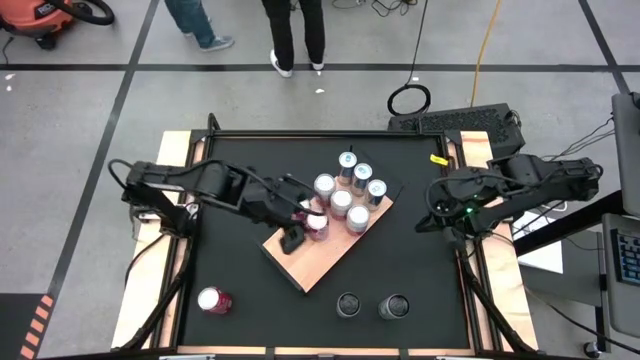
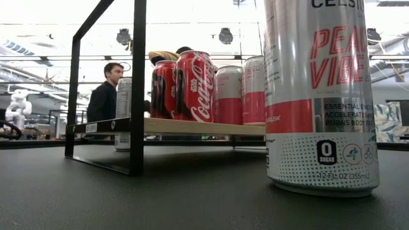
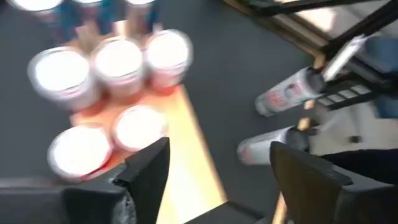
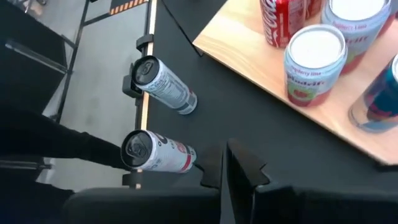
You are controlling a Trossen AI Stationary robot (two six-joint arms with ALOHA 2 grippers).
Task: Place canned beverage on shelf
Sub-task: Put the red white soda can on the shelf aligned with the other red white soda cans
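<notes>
Reading Coca-Cola can (image 2: 194, 86) on shelf (image 2: 192, 126) | nearest can (image 2: 321, 96) probably Celsius "PEACH VIBE"

Shelf (image 1: 325, 255): light wood, matt, thin black edge you can see | cans (image 1: 341, 203): glossy printed metal, bright silvery tops | tabletop (image 1: 420, 260): black, matt, faintly grained | left hand (image 3: 214, 171): dark matt plastic fingers.

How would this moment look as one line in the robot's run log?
left gripper: over shelf, jaws apart, empty | right gripper: waiting at table's right, jaws shut | cans on shelf
</notes>
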